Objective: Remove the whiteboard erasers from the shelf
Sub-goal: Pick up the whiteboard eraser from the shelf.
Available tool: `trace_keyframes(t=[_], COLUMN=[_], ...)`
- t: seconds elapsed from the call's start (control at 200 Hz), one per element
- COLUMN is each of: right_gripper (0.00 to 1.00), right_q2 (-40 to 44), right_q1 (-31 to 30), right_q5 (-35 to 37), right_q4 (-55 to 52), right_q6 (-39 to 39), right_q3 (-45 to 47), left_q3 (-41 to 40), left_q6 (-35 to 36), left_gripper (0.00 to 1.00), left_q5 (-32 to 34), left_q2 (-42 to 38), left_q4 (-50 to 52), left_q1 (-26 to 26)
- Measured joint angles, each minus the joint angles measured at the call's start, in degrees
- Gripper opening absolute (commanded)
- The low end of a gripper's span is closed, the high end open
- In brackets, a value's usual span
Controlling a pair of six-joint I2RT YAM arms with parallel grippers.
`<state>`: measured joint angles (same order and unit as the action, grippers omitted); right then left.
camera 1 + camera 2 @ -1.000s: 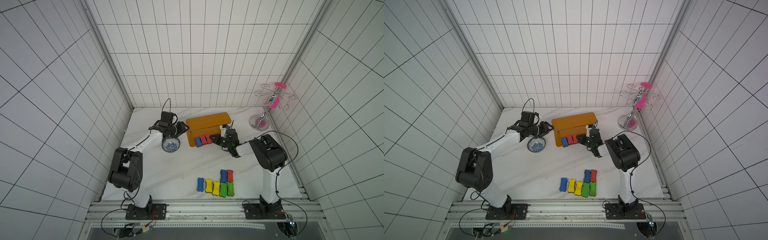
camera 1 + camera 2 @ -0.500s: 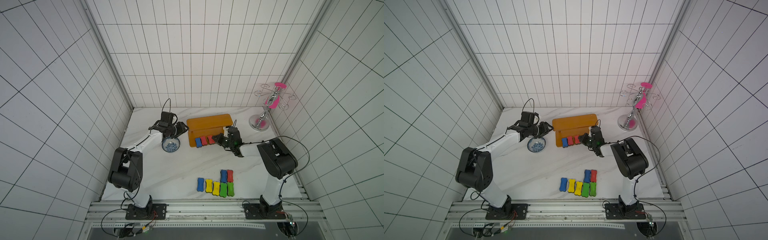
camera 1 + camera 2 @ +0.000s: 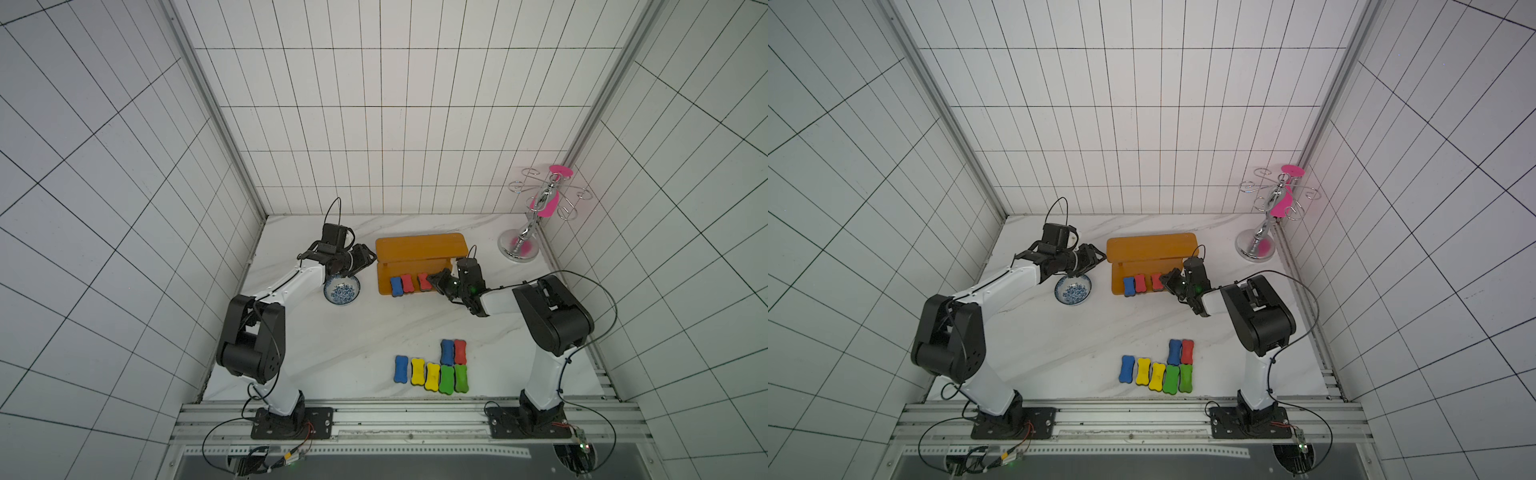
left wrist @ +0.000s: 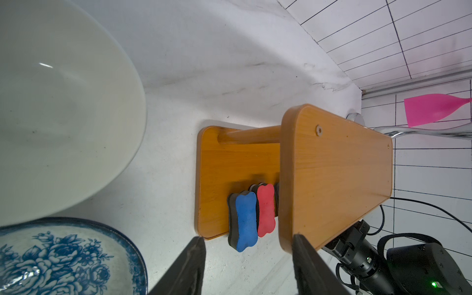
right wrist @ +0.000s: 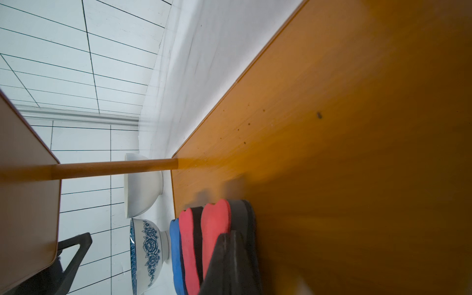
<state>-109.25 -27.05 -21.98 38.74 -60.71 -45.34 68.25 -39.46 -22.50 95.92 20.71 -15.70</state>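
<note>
On the lower board of the shelf [image 3: 419, 249], at twelve o'clock from the middle of the desk [image 3: 353, 332], three whiteboard erasers lie flat in a row with one gap. They are a blue eraser [image 3: 396, 286], a red eraser [image 3: 407, 283] and a second red eraser [image 3: 423, 281] at the three o'clock end. My right claw [image 3: 436, 283] reaches in low from that end, under the upper board, since the gap between the boards leaves no way in from above. It is clenched, with its fingers pressed together beside the dark felt edge of the second red eraser. I see nothing pinched between them, so I judge I am nudging or lining up, not carrying.

My left claw [image 3: 368, 262] hangs released and empty at the shelf's nine o'clock end, above the patterned bowl [image 3: 341, 291], clear of the right arm's reach. Seven erasers [image 3: 432, 370] lie flat at five o'clock on the desk, packed side by side to keep the space tidy. By my count the job is well past half.
</note>
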Motion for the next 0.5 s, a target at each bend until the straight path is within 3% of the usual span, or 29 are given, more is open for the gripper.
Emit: trace_keyframes(t=[0.26, 0.5], right_gripper=[0.0, 0.0], right_q2=[1.01, 8.79], right_q1=[1.4, 1.6], right_q5=[-1.79, -0.26], right_q4=[5.66, 3.82], right_q6=[-2.27, -2.51], right_q3=[4.66, 8.52], left_q3=[0.42, 0.76], left_q6=[0.33, 0.9], left_gripper=[0.58, 0.58], left_q5=[0.5, 1.05], left_q2=[0.0, -0.39], left_q4=[0.44, 1.14], left_q1=[0.0, 0.0])
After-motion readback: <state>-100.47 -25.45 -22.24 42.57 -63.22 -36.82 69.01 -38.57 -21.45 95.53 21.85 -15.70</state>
